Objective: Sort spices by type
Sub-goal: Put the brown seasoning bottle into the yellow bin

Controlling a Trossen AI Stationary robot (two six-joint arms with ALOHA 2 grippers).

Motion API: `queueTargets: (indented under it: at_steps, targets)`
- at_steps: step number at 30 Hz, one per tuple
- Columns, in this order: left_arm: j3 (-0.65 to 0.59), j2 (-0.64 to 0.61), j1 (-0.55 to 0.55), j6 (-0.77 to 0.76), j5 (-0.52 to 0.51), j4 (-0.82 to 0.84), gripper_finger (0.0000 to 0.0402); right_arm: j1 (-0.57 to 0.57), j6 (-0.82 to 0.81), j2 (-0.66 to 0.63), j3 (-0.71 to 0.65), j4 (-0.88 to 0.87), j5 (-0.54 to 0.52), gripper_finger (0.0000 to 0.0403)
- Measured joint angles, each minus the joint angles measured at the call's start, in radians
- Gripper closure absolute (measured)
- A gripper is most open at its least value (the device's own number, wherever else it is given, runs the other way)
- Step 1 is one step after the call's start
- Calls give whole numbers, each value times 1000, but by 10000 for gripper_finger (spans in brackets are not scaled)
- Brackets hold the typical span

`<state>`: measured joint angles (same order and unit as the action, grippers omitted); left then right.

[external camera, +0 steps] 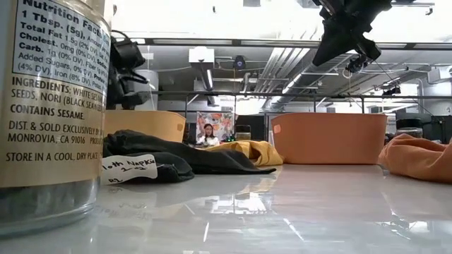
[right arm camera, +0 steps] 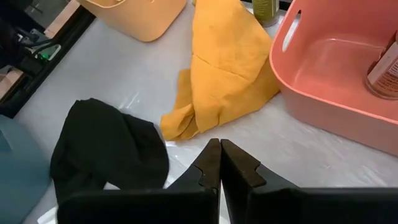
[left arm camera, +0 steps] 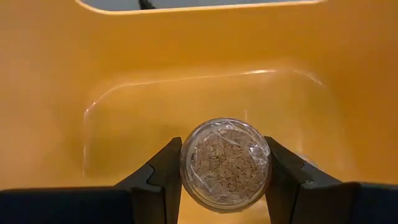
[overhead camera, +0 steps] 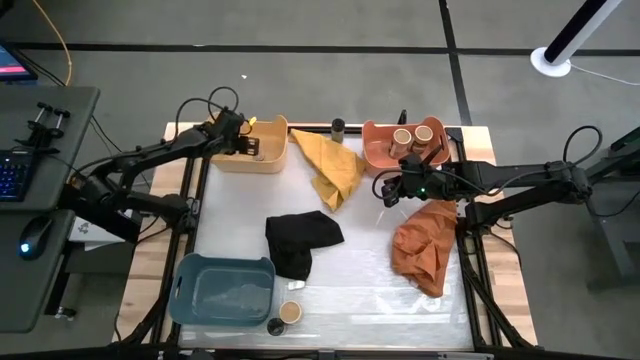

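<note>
My left gripper (left arm camera: 224, 146) hangs over the inside of the yellow bin (overhead camera: 262, 158) at the far left and is shut on a small clear spice jar (left arm camera: 225, 163) full of brown grains. In the salmon bin (overhead camera: 378, 152) stand two tan-lidded jars (overhead camera: 412, 136). A dark-lidded jar (overhead camera: 338, 127) stands on the table between the two bins. Two more jars (overhead camera: 284, 318) stand at the near edge. My right gripper (right arm camera: 219, 163) is shut on nothing and hovers above the table between the yellow cloth (right arm camera: 230, 62) and the orange cloth (overhead camera: 425, 245). My left gripper pinches the jar's round side wall (left arm camera: 186, 167) between its two fingers (left arm camera: 163, 177), one on either side. The fingers slant down into the yellow bin from above. The jar's clear end faces back up toward the wrist, and the jar is lifted clear of the bin's floor (left arm camera: 155, 118).
A blue bin (overhead camera: 222, 290) stands at the near left, with a black cloth (overhead camera: 300, 242) beside it at mid-table. In the low view a large labelled jar (external camera: 49, 106) fills the left side. Bare tabletop lies at the near right (overhead camera: 390, 300).
</note>
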<state>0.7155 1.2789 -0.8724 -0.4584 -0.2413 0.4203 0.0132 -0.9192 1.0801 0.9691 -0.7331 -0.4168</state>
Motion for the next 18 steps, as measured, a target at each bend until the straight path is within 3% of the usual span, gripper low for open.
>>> queueTargets:
  at_steps: [15, 18]
  targets:
    - [0, 124, -24, -82, 22, 18, 265, 0, -24, 0, 0, 3, 0, 402]
    - [0, 123, -24, -82, 19, 19, 207, 0, -31, 0, 0, 3, 0, 402]
